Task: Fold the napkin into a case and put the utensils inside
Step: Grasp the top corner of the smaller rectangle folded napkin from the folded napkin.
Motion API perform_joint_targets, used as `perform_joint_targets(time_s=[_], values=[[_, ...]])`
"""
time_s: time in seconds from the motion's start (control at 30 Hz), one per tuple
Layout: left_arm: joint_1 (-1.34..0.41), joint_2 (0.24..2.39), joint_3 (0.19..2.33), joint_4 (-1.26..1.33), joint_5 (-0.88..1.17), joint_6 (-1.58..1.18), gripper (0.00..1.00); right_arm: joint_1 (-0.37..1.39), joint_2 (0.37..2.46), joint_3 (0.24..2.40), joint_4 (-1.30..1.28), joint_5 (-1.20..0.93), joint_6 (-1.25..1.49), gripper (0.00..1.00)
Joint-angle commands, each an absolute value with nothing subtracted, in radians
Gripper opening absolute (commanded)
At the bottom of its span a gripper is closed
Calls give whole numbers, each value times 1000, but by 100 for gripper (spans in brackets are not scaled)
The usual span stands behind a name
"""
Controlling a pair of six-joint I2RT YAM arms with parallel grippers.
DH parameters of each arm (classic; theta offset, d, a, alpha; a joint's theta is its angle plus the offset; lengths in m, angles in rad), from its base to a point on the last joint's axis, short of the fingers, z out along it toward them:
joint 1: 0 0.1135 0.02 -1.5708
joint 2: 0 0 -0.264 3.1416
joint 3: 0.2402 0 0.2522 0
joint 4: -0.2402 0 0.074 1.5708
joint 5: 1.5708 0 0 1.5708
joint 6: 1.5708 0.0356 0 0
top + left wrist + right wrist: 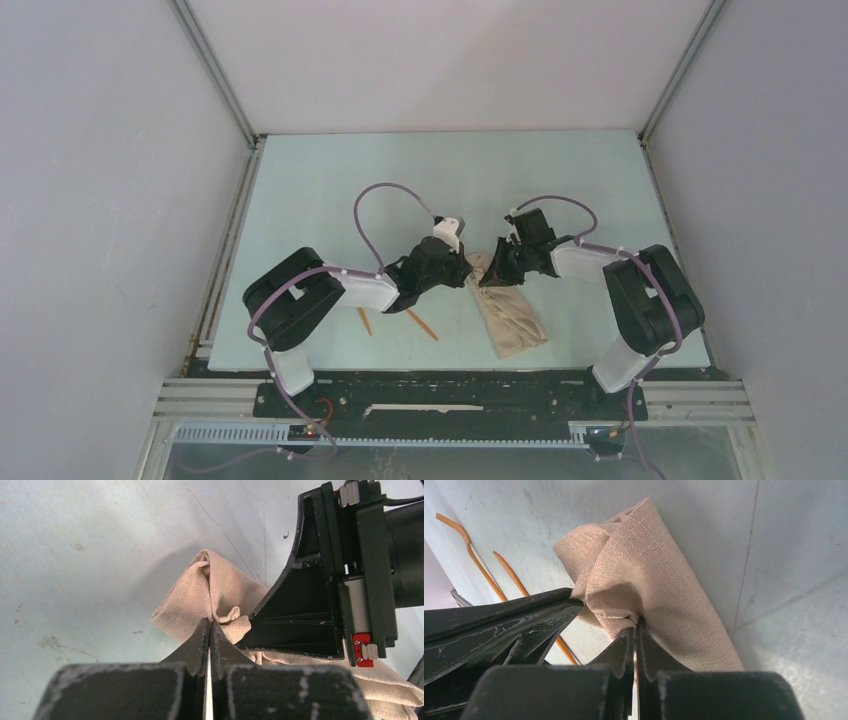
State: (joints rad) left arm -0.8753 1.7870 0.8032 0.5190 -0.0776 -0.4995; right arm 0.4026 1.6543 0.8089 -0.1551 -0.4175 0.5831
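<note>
The right gripper [635, 632], jaws pressed together, pinches a fold of the bunched napkin [649, 565], while the left gripper [575, 601] touches the cloth's left side and two orange utensils [510, 574] lie on the table [799, 555] to the napkin's left.

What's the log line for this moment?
left tool: shut on napkin | right tool: shut on napkin | utensils: beside napkin, not inside

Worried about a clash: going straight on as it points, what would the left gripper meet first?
The napkin, bunched against the left gripper; the right gripper sits just beside that line.
</note>
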Motion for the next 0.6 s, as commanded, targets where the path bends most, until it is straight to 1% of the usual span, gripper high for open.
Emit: perform_joint_targets(time_s=[0.0,0.13,0.2,0.27,0.3,0.47,0.57], values=[[-871,1732,794,610,-55,-522,0,433,1625,791,-74,-416,630,0],[-869,1737,778,628,-43,-546,0,405,1651,774,143,-530,645,0],[-867,1741,769,633,-47,-556,0,378,1698,800,178,-632,648,0],[-864,1737,758,638,-54,-562,0,374,1711,795,181,-651,623,0],[-862,1734,754,639,-56,-565,0,376,1705,788,175,-650,604,2],[-853,1741,746,651,-45,-570,0,362,1679,739,221,-700,581,24],[-851,1744,743,653,-37,-574,0,351,1659,720,224,-710,576,31]])
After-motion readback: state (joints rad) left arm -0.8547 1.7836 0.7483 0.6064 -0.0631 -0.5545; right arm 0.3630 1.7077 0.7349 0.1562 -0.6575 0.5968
